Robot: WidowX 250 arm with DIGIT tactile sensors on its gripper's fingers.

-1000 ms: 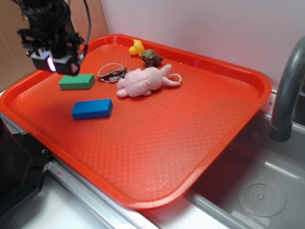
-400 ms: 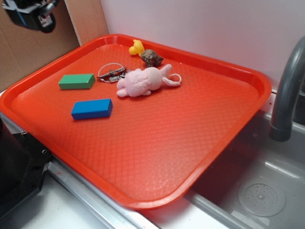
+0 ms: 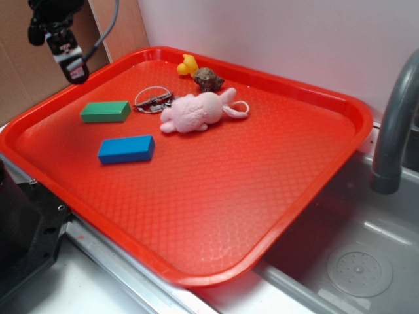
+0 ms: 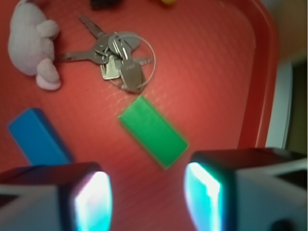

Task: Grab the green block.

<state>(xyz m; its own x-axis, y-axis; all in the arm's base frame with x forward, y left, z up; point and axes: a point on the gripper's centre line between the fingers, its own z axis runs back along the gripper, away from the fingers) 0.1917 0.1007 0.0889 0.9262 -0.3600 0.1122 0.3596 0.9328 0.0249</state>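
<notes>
The green block [image 3: 105, 112] lies flat on the left side of the red tray [image 3: 353, 111], untouched. In the wrist view the green block [image 4: 153, 131] sits diagonally just ahead of the fingers and slightly right of the gap's middle. My gripper [image 3: 73, 69] hangs high above the tray's back left rim, up and left of the block. Seen from the wrist, the gripper [image 4: 147, 197] is open with only bare tray between its lit pads [image 4: 204, 192].
A longer blue block [image 3: 126, 149] lies in front of the green one. A bunch of keys [image 3: 154, 101], a pink plush toy [image 3: 193, 111], a yellow duck [image 3: 188, 65] and a brown lump [image 3: 208, 79] sit behind. A grey faucet [image 3: 393, 124] stands right, over a sink.
The gripper was low beside the green block a second ago, then rose up and left. It now hangs high over the tray's back left rim. The blocks have not moved.
</notes>
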